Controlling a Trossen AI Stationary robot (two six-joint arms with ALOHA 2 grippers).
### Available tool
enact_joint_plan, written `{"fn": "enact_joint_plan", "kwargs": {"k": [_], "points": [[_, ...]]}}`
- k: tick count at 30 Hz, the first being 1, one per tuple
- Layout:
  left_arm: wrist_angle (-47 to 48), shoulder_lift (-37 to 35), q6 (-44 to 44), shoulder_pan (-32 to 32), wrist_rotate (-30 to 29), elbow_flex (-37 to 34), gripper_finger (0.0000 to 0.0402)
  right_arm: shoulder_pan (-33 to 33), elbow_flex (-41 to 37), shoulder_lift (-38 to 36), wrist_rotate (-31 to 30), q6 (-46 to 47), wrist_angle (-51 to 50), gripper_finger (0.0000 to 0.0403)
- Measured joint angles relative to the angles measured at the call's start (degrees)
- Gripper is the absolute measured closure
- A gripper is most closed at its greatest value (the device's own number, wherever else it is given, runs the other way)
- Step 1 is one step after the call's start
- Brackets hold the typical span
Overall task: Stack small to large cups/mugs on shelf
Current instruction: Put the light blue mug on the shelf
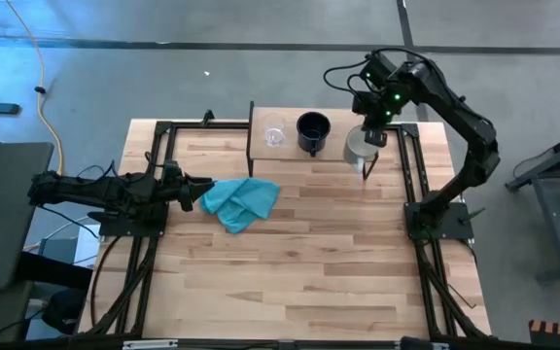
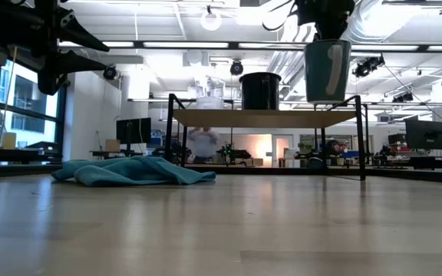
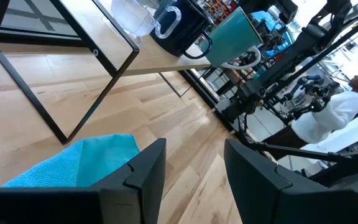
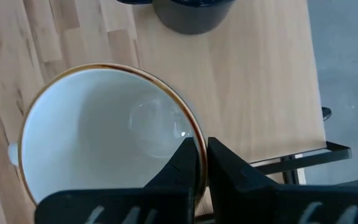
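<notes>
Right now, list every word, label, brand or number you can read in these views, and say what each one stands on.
None can be read.
Glass cup, black mug and pale mug: no print shows.
Shelf, cloth: plain.
Striped tag on the floor by the table: orange and black bars only, no letters.
Screens in the room behind, low view: too small to read.
</notes>
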State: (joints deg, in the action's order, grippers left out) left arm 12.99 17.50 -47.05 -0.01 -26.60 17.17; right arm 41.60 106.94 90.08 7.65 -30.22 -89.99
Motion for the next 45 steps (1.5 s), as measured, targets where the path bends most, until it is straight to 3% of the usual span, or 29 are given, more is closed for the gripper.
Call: {"fn": "enact_joint_plan", "kwargs": {"k": [22,31,45], "points": [[0.55,0.0,0.64,0.0,-2.37,0.0,0.025,2.93,0.0,0.0,2.39,-1.87,3.13,0.0403],[0.55,0.0,0.7,0.0,-2.37,0.0,0.025,4.53,0.11,3.2,2.37,-1.66,2.05,0.0403],[0.63,0.0,0.7,0.0,-2.36,0.0,0.025,4.67,17.53,11.68,4.62,-3.34,0.09,0.0403]]}}
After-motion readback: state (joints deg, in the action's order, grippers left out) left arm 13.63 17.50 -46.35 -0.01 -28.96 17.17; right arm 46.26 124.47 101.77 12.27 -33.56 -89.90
